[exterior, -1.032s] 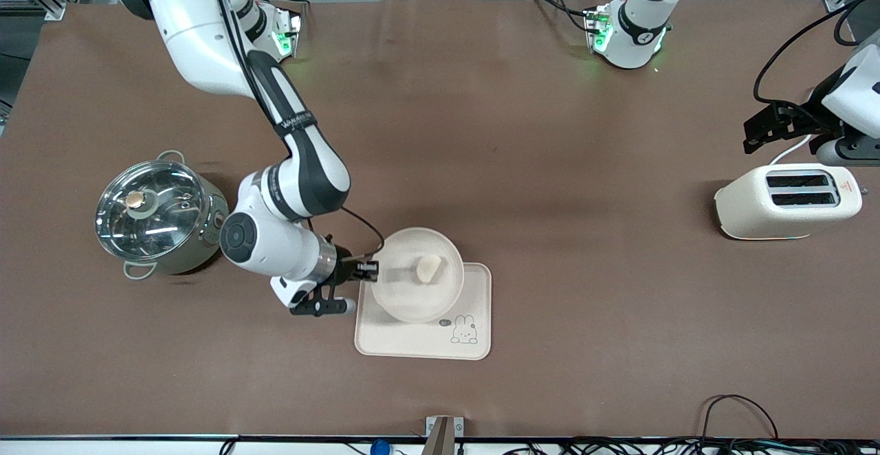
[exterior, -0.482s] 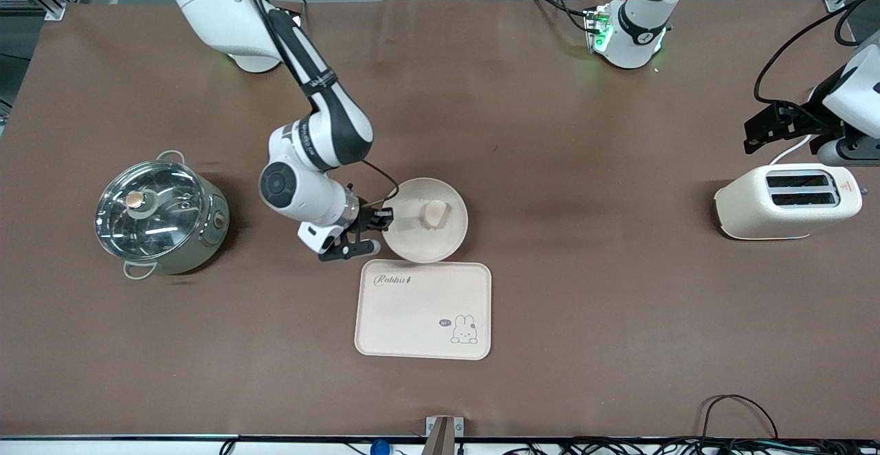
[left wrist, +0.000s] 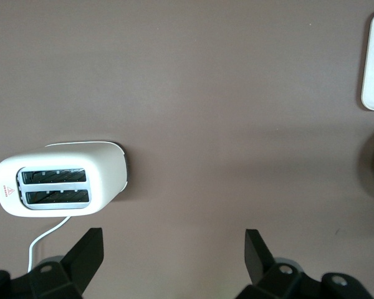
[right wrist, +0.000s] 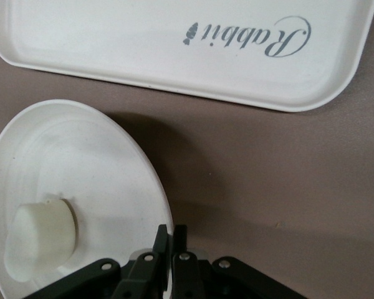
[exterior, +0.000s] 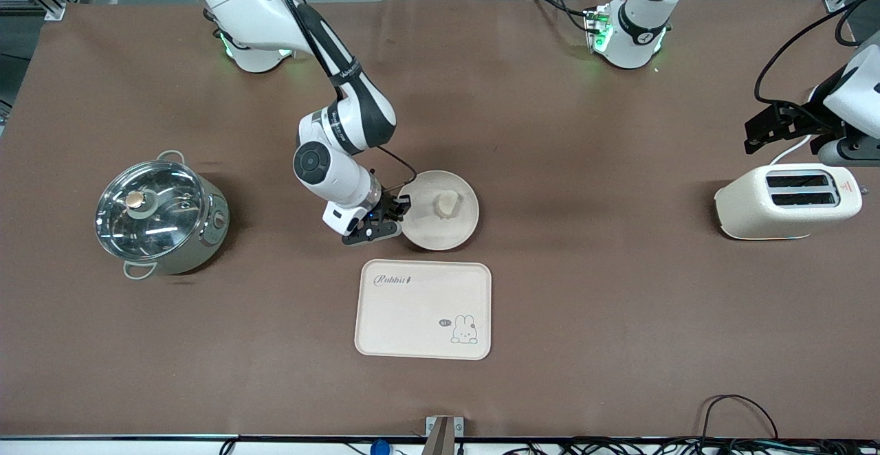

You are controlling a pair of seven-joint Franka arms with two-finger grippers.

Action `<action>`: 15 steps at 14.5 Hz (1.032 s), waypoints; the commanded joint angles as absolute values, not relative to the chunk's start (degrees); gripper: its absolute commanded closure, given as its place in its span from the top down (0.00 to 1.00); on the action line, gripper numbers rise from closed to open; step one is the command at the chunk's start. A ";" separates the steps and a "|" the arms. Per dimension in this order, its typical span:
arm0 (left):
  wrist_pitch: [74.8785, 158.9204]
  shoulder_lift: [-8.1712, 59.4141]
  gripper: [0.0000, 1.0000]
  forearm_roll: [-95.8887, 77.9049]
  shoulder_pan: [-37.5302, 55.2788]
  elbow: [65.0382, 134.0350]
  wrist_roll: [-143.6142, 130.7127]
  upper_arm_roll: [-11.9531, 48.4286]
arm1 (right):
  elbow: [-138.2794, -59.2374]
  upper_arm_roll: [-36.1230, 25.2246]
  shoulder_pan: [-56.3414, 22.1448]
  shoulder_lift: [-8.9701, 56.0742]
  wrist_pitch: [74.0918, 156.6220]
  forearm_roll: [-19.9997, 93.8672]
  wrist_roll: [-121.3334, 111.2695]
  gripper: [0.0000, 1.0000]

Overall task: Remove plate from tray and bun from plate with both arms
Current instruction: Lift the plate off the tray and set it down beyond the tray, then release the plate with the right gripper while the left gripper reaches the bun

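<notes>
The round cream plate (exterior: 440, 216) is held by its rim above the brown table, just farther from the front camera than the tray. The small pale bun (exterior: 445, 203) lies on it. My right gripper (exterior: 404, 206) is shut on the plate's rim at the edge toward the right arm's end. In the right wrist view the plate (right wrist: 75, 187) with the bun (right wrist: 40, 240) sits at my gripper (right wrist: 171, 233). My left gripper (left wrist: 174, 249) is open and empty, high over the table beside the toaster; in the front view it shows at the left arm's end (exterior: 773, 128).
The rectangular cream tray with a rabbit drawing (exterior: 423, 309) lies nearer the front camera than the plate; its edge shows in the right wrist view (right wrist: 174, 43). A steel pot with a glass lid (exterior: 159, 213) stands toward the right arm's end. A cream toaster (exterior: 788, 201) stands toward the left arm's end.
My right gripper has carried the plate with the bun off the tray, away from the front camera and toward the left arm's end. The left arm has not moved.
</notes>
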State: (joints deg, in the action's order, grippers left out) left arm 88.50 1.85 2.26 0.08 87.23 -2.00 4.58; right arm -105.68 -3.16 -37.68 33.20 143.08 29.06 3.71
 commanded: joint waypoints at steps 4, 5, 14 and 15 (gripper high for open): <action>87.54 1.93 1.00 2.38 -0.53 87.80 -2.37 4.66 | -105.47 -3.25 -37.62 34.01 143.26 29.71 2.81 0.99; 87.54 2.02 1.00 1.33 -0.53 87.98 -2.46 4.75 | -105.21 -3.34 -37.44 33.93 143.17 29.71 2.81 1.00; 102.36 13.34 1.00 -4.39 11.22 90.53 -25.98 11.95 | -100.72 -16.42 -36.39 23.40 123.86 19.37 3.25 1.00; 106.22 15.53 1.00 -4.31 13.60 90.53 -28.28 12.04 | -100.64 -18.26 -36.30 21.29 122.36 16.64 3.25 1.00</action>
